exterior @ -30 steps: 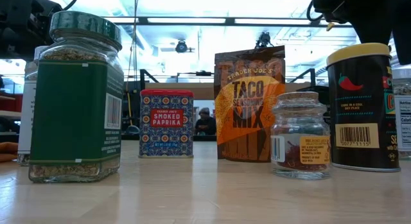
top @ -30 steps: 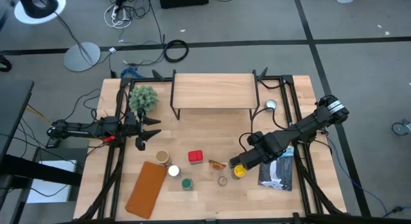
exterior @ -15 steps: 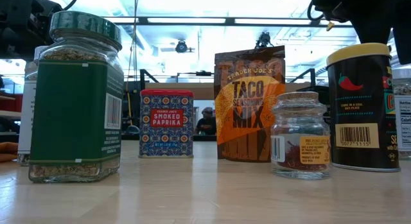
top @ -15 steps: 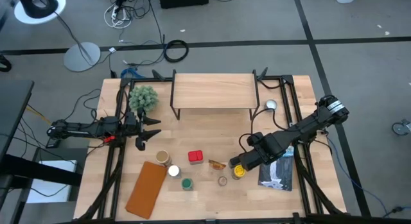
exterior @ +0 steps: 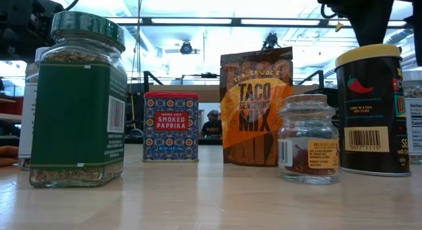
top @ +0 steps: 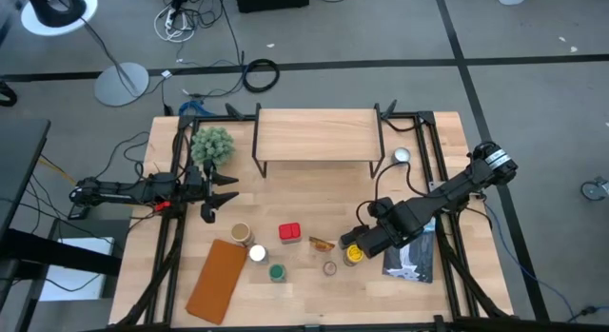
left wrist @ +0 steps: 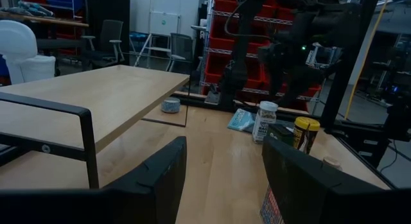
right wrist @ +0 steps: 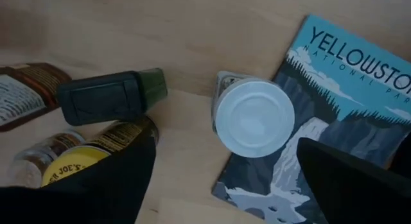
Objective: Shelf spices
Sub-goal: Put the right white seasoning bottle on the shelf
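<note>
The spices stand in a loose row near the table's front: a tan-lidded jar (top: 241,233), a white-lidded jar (top: 257,253), a green-lidded jar (top: 277,272), a red tin (top: 290,232), an amber packet (top: 322,243), a small glass jar (top: 330,268) and a yellow-lidded tin (top: 354,254). My right gripper (top: 366,242) points down, open, above another white-lidded jar (right wrist: 253,118), one finger to each side and clear of it. A dark box (right wrist: 109,95) lies beside that jar. The shelf (top: 317,135) stands at the far middle. My left gripper (top: 221,192) waits open and level at the left.
A blue-and-white flat packet (right wrist: 334,89) lies under and beside the white-lidded jar at the right. A silver round tin (top: 402,155) sits by the shelf's right leg. A green plant (top: 212,145) stands at the far left, and a brown flat pad (top: 217,280) lies near left.
My right gripper has stayed over the jars at the right, has rolled a little about its own axis, and has opened wider; in the low view its dark fingers now stand farther apart above the yellow-lidded tin. No jar has moved.
</note>
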